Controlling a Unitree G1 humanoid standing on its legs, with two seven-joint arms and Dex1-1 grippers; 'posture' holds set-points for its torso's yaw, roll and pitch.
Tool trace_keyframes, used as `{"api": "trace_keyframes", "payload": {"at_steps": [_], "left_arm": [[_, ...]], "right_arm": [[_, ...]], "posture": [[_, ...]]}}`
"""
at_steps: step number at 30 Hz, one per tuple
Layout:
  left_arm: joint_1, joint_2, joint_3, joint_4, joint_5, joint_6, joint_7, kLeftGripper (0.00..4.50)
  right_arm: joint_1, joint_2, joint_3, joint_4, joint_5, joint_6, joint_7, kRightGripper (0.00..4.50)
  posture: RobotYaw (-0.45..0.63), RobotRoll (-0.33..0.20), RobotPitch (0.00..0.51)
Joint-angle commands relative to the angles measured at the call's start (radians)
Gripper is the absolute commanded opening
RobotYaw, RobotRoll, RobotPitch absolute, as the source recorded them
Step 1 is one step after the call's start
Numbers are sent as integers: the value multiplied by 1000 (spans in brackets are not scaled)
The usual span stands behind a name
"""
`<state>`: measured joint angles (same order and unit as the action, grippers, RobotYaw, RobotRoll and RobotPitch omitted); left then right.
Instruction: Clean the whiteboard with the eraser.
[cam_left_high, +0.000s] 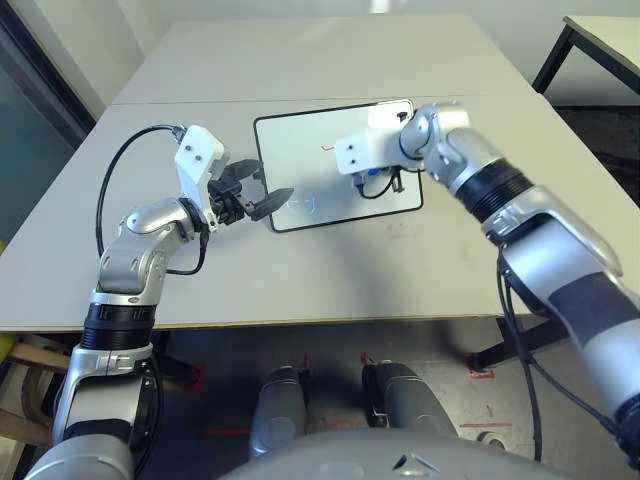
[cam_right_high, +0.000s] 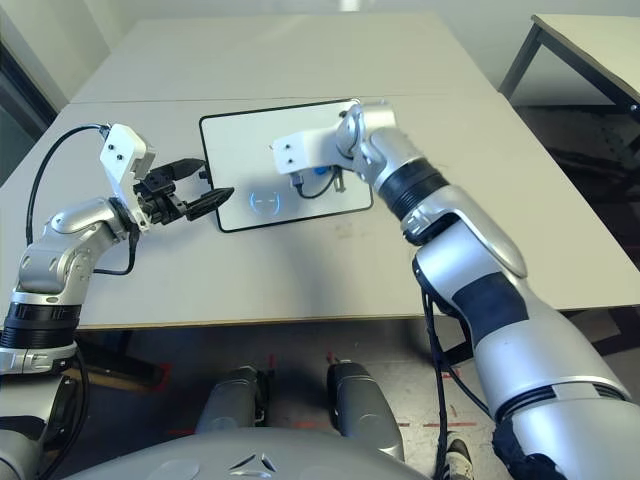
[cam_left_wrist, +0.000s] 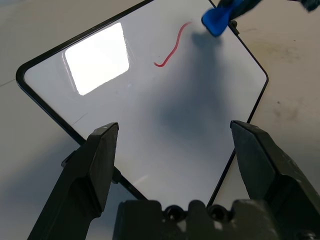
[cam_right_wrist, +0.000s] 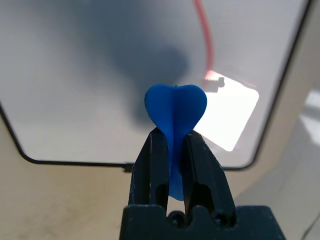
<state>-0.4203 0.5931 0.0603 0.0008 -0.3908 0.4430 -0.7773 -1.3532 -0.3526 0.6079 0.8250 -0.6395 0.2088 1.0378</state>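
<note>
Right arm reaches over the whiteboard (cam_right_high: 250, 140); the left claw (cam_right_high: 200, 190) gapes beside its edge

Whiteboard (cam_left_wrist: 165, 125): white face, thin black frame, 1 red squiggle (cam_left_wrist: 171, 47), faint bluish mark (cam_right_high: 264, 201). Eraser (cam_right_wrist: 175, 112): bright blue. Gripper fingers (cam_right_wrist: 151, 170): black. Table (cam_left_high: 330, 270): light grey.

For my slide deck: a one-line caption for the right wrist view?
Right claw shut on the blue eraser, held over the whiteboard near a red mark.
</note>
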Motion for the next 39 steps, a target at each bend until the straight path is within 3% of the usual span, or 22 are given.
{"api": "trace_keyframes", "payload": {"at_steps": [1, 14, 39], "left_arm": [[-8, 2, -1, 12, 16, -11, -3, 4500], [-17, 30, 20, 32, 33, -27, 5, 4500], [56, 46, 72, -36, 23, -7, 44, 4500]], "right_arm": [[-42, 6, -13, 97, 5, -45, -36, 158], [-121, 82, -8, 375, -6, -144, -162, 146], [-147, 208, -47, 492, 9, -138, -243, 143]], "posture": [[-64, 0, 54], [-41, 0, 54], [45, 0, 59]]}}
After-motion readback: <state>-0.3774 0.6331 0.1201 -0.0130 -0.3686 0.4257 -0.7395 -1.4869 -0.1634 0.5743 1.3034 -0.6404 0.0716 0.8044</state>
